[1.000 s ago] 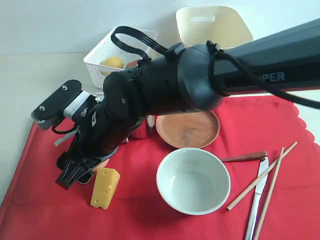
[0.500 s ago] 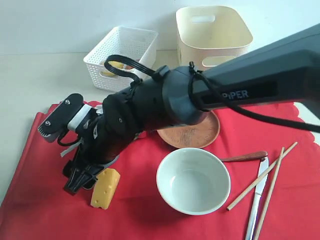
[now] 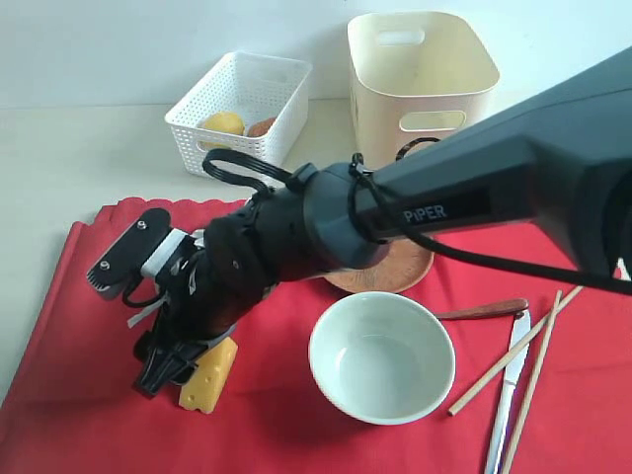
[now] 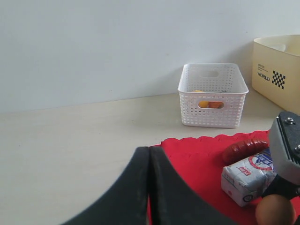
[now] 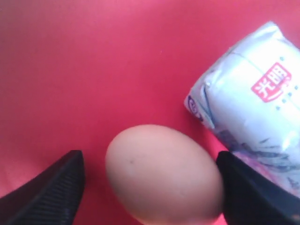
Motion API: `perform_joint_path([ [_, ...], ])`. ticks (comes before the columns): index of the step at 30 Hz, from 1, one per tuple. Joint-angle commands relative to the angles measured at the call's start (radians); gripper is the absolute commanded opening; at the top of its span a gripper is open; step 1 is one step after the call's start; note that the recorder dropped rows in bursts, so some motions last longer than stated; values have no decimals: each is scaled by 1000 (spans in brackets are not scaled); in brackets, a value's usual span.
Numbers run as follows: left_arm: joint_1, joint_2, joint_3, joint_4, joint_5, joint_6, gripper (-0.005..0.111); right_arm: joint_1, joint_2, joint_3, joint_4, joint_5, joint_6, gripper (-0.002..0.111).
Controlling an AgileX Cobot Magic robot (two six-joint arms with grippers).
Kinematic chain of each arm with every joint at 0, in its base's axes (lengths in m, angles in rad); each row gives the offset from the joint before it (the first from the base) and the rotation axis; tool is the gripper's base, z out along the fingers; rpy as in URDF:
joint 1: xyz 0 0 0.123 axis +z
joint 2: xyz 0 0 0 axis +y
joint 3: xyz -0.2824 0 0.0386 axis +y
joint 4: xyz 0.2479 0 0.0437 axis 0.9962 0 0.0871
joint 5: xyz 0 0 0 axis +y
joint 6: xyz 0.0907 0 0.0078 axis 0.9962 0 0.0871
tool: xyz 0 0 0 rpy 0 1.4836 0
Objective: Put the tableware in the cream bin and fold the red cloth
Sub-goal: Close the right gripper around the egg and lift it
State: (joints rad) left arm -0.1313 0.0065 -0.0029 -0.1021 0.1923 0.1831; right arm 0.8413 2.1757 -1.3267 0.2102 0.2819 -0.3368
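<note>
Right wrist view: your right gripper (image 5: 150, 185) straddles the egg (image 5: 161, 171) on the red cloth (image 5: 70, 61), jaws wide. In the exterior view the cheese (image 3: 202, 385) sits at its three o'clock. Your left gripper (image 4: 150, 161) is pressed closed.

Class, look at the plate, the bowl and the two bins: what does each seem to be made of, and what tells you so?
Plate: probably wood, matte brown with a grainy, speckled face.
Bowl: looks like glazed ceramic, possibly melamine; smooth pale surface with a soft sheen.
Cream bin: smooth moulded plastic with cut-out handles.
White basket: plastic, its walls a perforated grid.
</note>
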Motion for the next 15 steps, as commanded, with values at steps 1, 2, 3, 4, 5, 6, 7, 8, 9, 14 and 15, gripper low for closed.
perform_joint_path([
  [1,4,-6,3,-1,-1,-4,1,2,3,-7,-11,-31,-2,60],
  [2,4,-6,3,-1,-1,-4,1,2,3,-7,-11,-32,-2,56],
  [3,4,-6,3,-1,-1,-2,1,2,3,-7,-11,-33,-2,53],
  [4,4,-6,3,-1,-1,-2,1,2,3,-7,-11,-34,-2,49],
  [5,4,-6,3,-1,-1,-2,1,2,3,-7,-11,-35,-2,45],
  [6,4,-6,3,-1,-1,-2,1,2,3,-7,-7,-35,-2,42],
  [7,4,-6,3,-1,-1,-2,1,2,3,-7,-6,-35,-2,38],
  [8,4,-6,3,-1,-1,-2,1,2,3,-7,-3,-35,-2,35],
  [9,4,-6,3,-1,-1,-2,1,2,3,-7,-3,-35,-2,32],
  [14,4,-6,3,-1,-1,-4,1,2,3,-7,-3,-35,-2,16],
  [15,4,-6,3,-1,-1,-4,1,2,3,-7,-1,-35,-2,13],
])
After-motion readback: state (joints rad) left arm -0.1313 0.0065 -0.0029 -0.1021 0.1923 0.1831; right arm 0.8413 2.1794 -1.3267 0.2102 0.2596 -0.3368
